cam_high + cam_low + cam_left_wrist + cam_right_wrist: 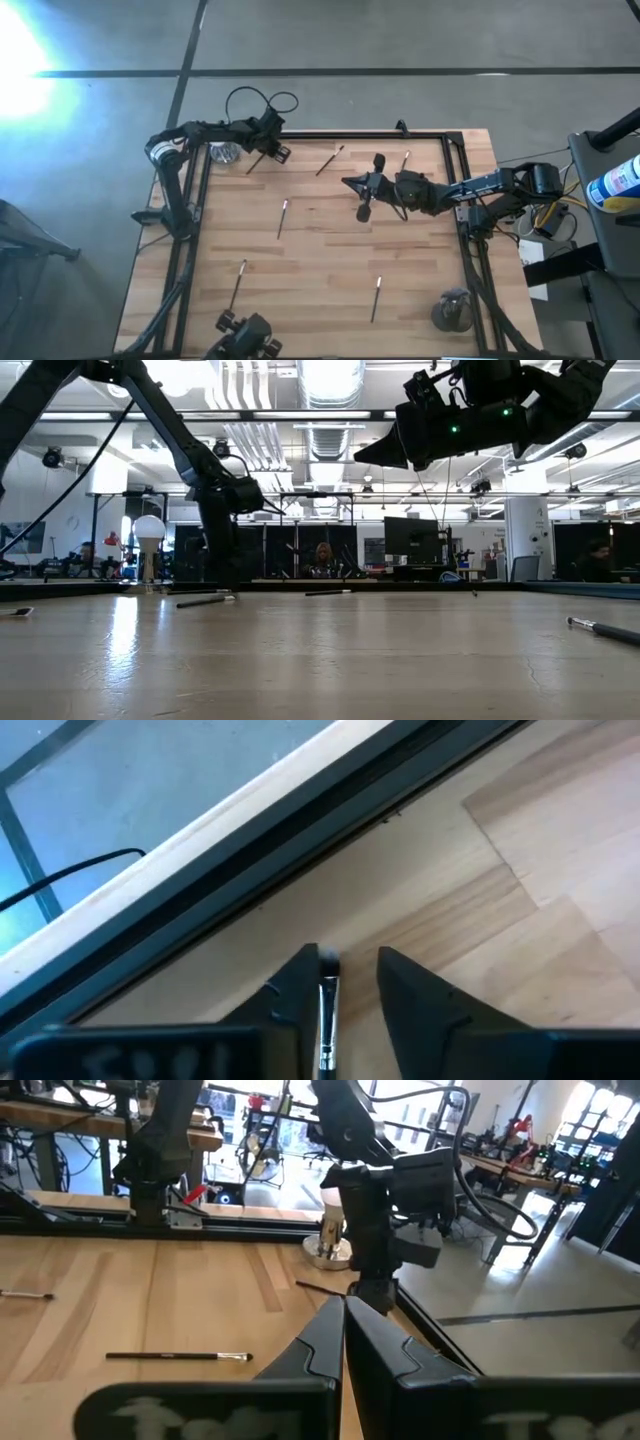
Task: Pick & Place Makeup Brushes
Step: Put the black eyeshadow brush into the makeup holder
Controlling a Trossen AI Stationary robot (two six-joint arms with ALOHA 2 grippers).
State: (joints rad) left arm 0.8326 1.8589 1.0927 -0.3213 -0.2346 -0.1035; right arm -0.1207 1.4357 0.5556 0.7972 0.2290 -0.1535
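Several thin makeup brushes lie flat and scattered on the wooden table (pixel 330 250). One brush (pixel 254 161) lies at the far left under my left gripper (pixel 268 147). That gripper is low and open, and the brush's tip end (pixel 327 982) lies between its fingers, close beside one finger. Other brushes (pixel 330 160) (pixel 283 218) (pixel 238 283) (pixel 376 298) lie apart from both grippers. My right gripper (pixel 343 1320) hangs high over the table's far middle (pixel 365 190), shut, with nothing showing between its fingers. My left gripper comes at the brush from above, with its fingers on either side of the ferrule end (pixel 325 1020) and the brush lying on the table along the gap. Whether a finger (pixel 300 990) touches the brush, I cannot tell.
A small lamp with a round white bulb (pixel 225 153) stands at the far left corner beside my left gripper. A dark round object (pixel 452 312) sits at the near right corner. A black rail (pixel 360 137) borders the table. The table's middle is bare wood.
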